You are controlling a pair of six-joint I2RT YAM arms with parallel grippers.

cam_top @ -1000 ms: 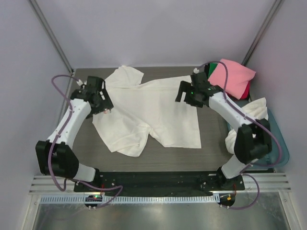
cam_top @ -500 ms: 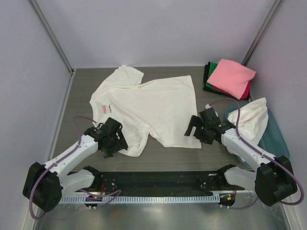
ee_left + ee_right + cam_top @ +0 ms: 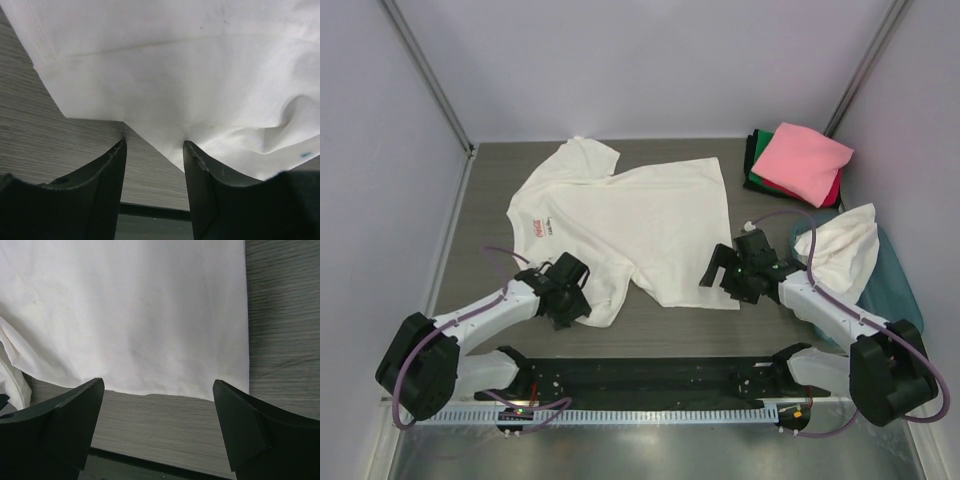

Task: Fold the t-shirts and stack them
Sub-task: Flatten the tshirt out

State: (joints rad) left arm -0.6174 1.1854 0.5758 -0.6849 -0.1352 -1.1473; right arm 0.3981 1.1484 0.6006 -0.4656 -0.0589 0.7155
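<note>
A cream-white t-shirt (image 3: 630, 225) with a small red chest mark (image 3: 540, 225) lies spread flat on the dark table. My left gripper (image 3: 572, 290) is half open, closing, and low at its near left edge. In the left wrist view the cloth (image 3: 190, 75) lies just past the fingertips (image 3: 120, 150) of my left gripper (image 3: 154, 150). My right gripper (image 3: 722, 272) is wide open at the shirt's near right corner. In the right wrist view the hem (image 3: 150, 340) lies just ahead of my empty right gripper (image 3: 157, 387). A folded stack, pink shirt (image 3: 802, 160) on top, sits at the back right.
A teal tub (image 3: 898, 295) at the right edge holds a crumpled cream-white shirt (image 3: 842, 248). Green, black and red folded shirts (image 3: 757, 165) show under the pink one. The black base rail (image 3: 650, 375) runs along the table's near edge. Grey walls close in the table.
Both arms have swung from the far part of the shirt down to its near edge. In the last half second the left gripper has edged right onto the cloth's edge.
</note>
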